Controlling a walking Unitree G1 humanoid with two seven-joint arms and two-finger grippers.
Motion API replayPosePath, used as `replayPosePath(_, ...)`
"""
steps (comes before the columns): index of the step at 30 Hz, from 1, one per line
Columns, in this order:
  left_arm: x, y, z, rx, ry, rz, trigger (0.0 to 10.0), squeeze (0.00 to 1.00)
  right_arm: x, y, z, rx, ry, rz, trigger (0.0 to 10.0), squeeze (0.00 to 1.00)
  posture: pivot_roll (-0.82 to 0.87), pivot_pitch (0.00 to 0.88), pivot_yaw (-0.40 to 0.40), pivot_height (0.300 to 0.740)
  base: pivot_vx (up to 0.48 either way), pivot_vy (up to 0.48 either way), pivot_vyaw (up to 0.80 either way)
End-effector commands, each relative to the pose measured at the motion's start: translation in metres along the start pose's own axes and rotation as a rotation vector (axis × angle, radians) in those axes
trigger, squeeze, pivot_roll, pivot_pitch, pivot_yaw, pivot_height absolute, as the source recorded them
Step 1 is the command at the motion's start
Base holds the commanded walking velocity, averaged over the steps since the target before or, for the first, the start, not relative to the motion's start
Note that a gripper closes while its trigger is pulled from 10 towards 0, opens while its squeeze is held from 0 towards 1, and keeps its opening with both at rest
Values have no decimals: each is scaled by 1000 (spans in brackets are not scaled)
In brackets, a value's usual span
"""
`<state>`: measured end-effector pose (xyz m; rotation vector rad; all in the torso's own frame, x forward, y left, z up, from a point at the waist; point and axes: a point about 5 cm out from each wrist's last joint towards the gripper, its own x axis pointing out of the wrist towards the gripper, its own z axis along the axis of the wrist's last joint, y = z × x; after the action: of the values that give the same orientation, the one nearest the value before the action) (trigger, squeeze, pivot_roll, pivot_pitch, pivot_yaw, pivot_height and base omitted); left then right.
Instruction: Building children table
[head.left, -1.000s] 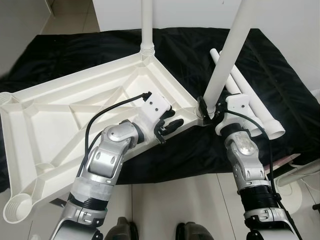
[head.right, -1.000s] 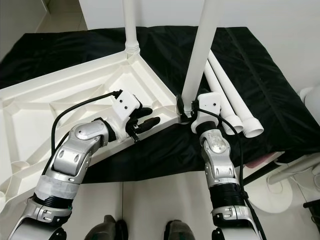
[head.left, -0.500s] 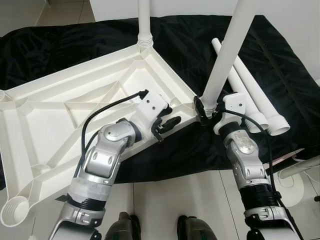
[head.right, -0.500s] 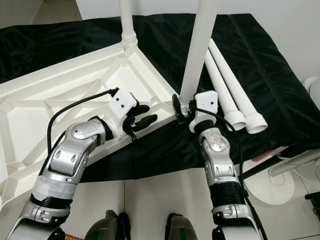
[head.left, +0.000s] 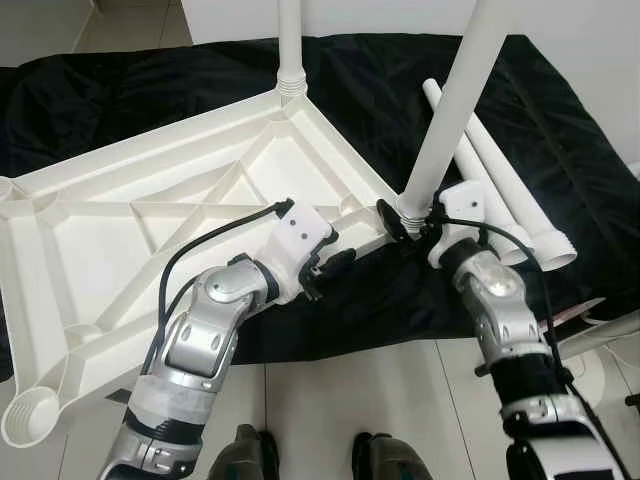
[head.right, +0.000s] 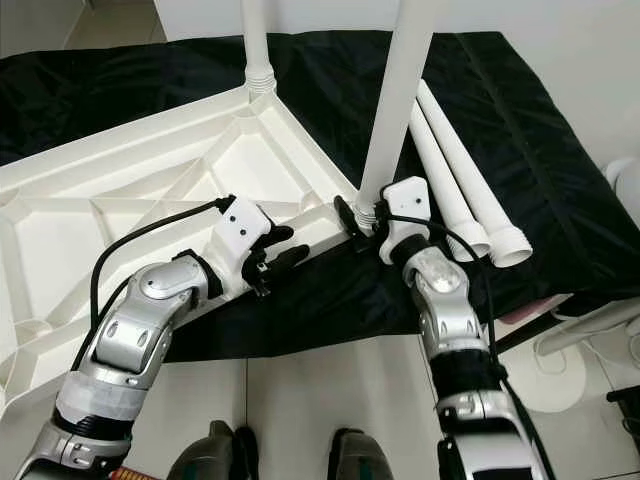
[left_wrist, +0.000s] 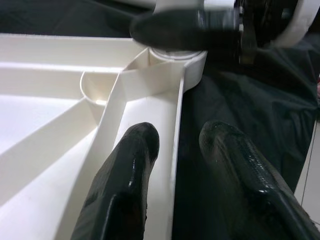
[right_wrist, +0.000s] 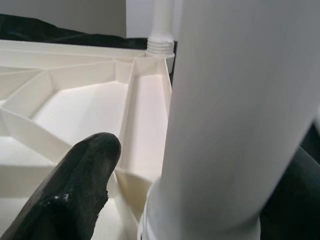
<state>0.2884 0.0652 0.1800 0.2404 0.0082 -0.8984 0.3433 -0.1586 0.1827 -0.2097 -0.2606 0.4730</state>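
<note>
Nearest to the robot, the left gripper (head.left: 335, 262) rests at the near edge of the upside-down white plastic table top with moulded ribs (head.left: 150, 230). Its two black fingers (left_wrist: 131, 165) stand apart, one inside the thin rim wall and one outside on the black cloth (head.left: 560, 130), so it straddles the rim without pressing it. Just beside it, at the near right corner of the table top, the right gripper (head.left: 400, 222) is open around the base of the white round plastic leg (head.left: 450, 110) that stands tilted in the corner socket.

The table top lies across the left and middle of the black cloth. It looks light and stiff, but the rim wall is thin and may flex, so I think a hold near a corner socket or a rib crossing is safer. The leg is smooth and probably slippery; it seems better to grip it low, close to the socket, where it turns with less wobble.

Farther away, two spare white plastic legs (head.left: 500, 190) lie side by side near the right edge of the cloth. At the far corner of the table top, a second upright white leg (head.left: 291, 45) already sits in its ribbed socket.
</note>
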Motion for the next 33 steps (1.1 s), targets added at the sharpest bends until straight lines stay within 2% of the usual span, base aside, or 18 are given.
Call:
replayPosePath(1,-2,-5,5,-21,-35,-14,10000,0,3,2,-4,-20,16,37,10000,0,-76,91,12,740,0,0,0)
replayPosePath(10,2,-20,13,23,-87,-100,10000,0,13,-2,-13,-49,74,94,10000,0,-64,47,17,740,0,0,0)
replayPosePath(11,3,-21,14,24,-89,-107,10000,0,12,-4,-19,-49,103,104,1255,0,-62,34,18,740,0,0,0)
replayPosePath(12,3,-21,14,25,-89,-109,10000,0,9,-5,-23,-41,123,103,0,0,-61,29,16,740,0,0,0)
replayPosePath(24,5,-19,15,18,-93,-93,10000,0,2,-9,-37,-26,169,79,0,0,-68,20,8,740,0,0,0)
replayPosePath(25,5,-16,13,4,-93,-64,10000,0,-5,-9,-43,59,178,-49,10000,0,-94,15,7,740,0,0,0)
replayPosePath(26,5,-16,13,4,-93,-64,10000,0,-5,-9,-43,59,178,-49,10000,0,-94,15,7,740,0,0,0)
replayPosePath(28,6,-15,11,-2,-90,-47,10000,0,-8,-9,-48,89,190,-149,10000,0,-101,14,9,740,0,0,0)
replayPosePath(29,6,-15,11,-2,-90,-47,10000,0,-8,-9,-48,89,190,-149,10000,0,-101,14,9,740,0,0,0)
replayPosePath(31,7,-14,10,-11,-87,-32,10000,0,-7,-3,-48,107,194,-253,10000,0,-112,11,13,740,0,0,0)
replayPosePath(32,7,-14,10,-11,-87,-32,10000,0,-7,-3,-48,107,194,-253,10000,0,-112,11,13,740,0,0,0)
replayPosePath(33,7,-13,10,-14,-88,-27,10000,0,-8,0,-48,122,195,-303,10000,0,-113,12,15,740,0,0,0)
